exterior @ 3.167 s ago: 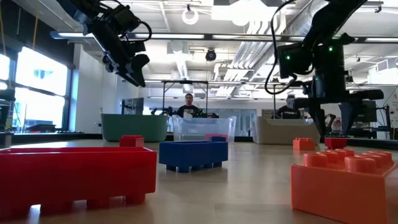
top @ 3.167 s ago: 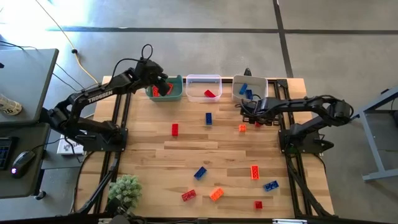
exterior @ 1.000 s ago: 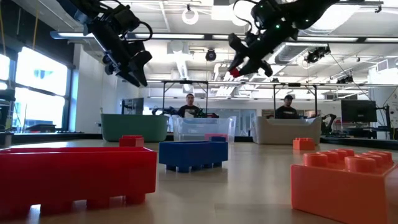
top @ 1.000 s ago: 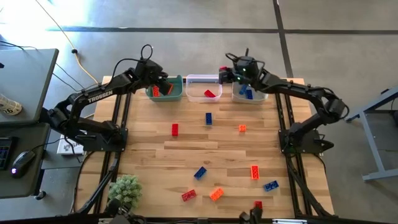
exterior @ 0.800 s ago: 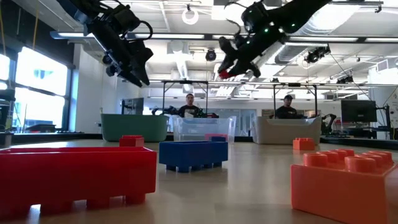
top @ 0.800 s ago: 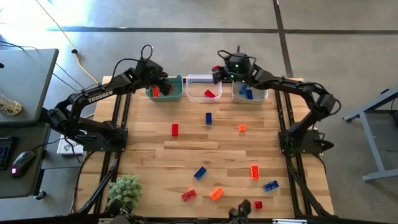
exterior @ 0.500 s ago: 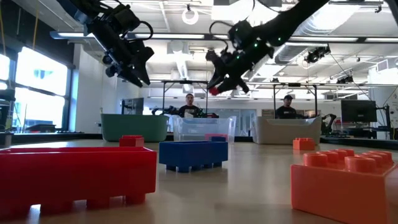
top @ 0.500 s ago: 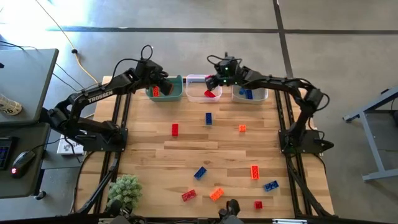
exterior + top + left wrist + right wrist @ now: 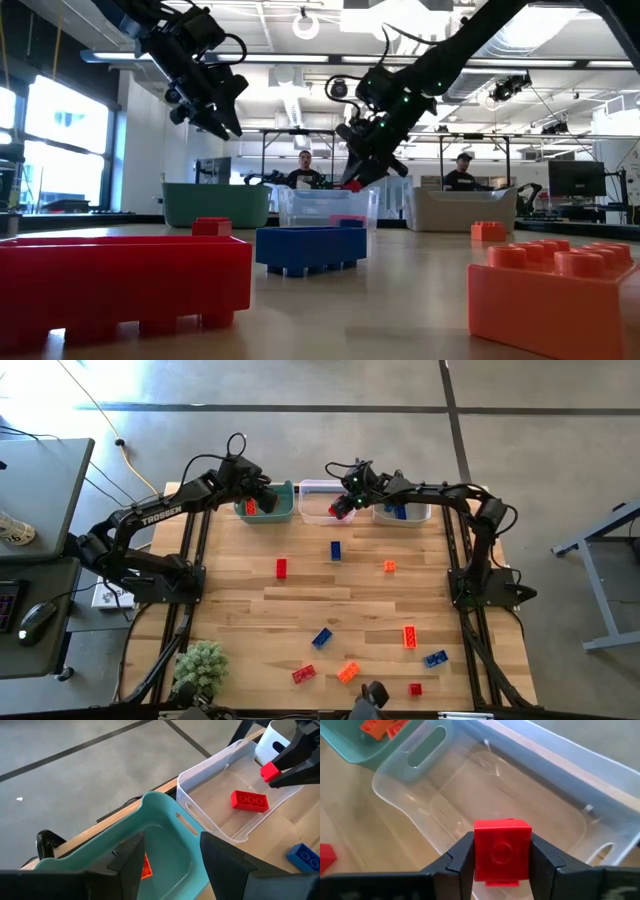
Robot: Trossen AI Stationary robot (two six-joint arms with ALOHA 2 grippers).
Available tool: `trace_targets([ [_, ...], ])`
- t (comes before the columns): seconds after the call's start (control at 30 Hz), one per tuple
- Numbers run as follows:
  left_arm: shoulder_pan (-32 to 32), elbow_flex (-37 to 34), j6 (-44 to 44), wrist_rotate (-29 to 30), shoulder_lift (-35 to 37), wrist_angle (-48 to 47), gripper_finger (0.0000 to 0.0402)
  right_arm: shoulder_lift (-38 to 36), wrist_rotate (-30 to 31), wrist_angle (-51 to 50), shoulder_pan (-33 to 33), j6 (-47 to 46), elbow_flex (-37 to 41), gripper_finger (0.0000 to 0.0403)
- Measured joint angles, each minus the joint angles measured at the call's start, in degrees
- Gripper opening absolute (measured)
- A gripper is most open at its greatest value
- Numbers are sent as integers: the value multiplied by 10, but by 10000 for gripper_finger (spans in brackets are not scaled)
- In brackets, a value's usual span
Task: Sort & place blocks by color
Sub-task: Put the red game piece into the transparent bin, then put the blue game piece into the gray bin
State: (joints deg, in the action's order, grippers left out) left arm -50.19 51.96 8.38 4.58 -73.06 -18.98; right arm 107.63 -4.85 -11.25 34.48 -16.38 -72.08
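My right gripper (image 9: 345, 504) hangs over the clear middle bin (image 9: 312, 487), shut on a small red block (image 9: 501, 851). Another red block (image 9: 249, 801) lies flat on that bin's floor. My left gripper (image 9: 170, 862) is open and holds nothing. It hovers above the teal bin (image 9: 283, 508), where orange blocks (image 9: 145, 866) lie. The third bin (image 9: 416, 491) holds blue blocks. Red, orange and blue blocks lie scattered on the wooden table, among them a red one (image 9: 281, 567), a blue one (image 9: 335, 550) and an orange one (image 9: 389, 566). My right gripper pinches the small red block (image 9: 501, 851) between its two fingers, one on each opposite side face. The fingers (image 9: 462, 862) slant downward from the table's right side. The block is lifted clear above the clear bin's floor (image 9: 470, 805), as the low view (image 9: 352, 184) also shows.
More blocks lie near the table's near edge: blue (image 9: 321, 637), orange (image 9: 409, 636), blue (image 9: 435, 658), red (image 9: 303, 674), orange (image 9: 348, 672), red (image 9: 415, 688). A green spiky ball (image 9: 200, 665) sits at the near left corner. People sit beyond the table (image 9: 304, 170).
My right gripper has carried the red block toward the table's left, from above the bin with the blue blocks to above the clear middle bin, and has come down toward it, staying shut on the block.
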Motion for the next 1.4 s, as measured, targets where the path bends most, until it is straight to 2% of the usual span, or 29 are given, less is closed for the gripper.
trace_targets([
  [0.33, 2, 0, 0, 0, 0, 0, 180, -1, 2, 0, 0, 15, 0, 189],
  [0.77, 39, 0, -32, -9, 0, 0, 180, -55, -3, -30, -1, 5, 0, 194],
  [1.17, 98, 0, -60, -11, 0, -9, 180, -126, -28, -178, -49, -61, 0, 195],
  [1.4, 130, 0, -84, -29, 0, -9, 180, -144, -28, -279, -112, -162, 0, 195],
])
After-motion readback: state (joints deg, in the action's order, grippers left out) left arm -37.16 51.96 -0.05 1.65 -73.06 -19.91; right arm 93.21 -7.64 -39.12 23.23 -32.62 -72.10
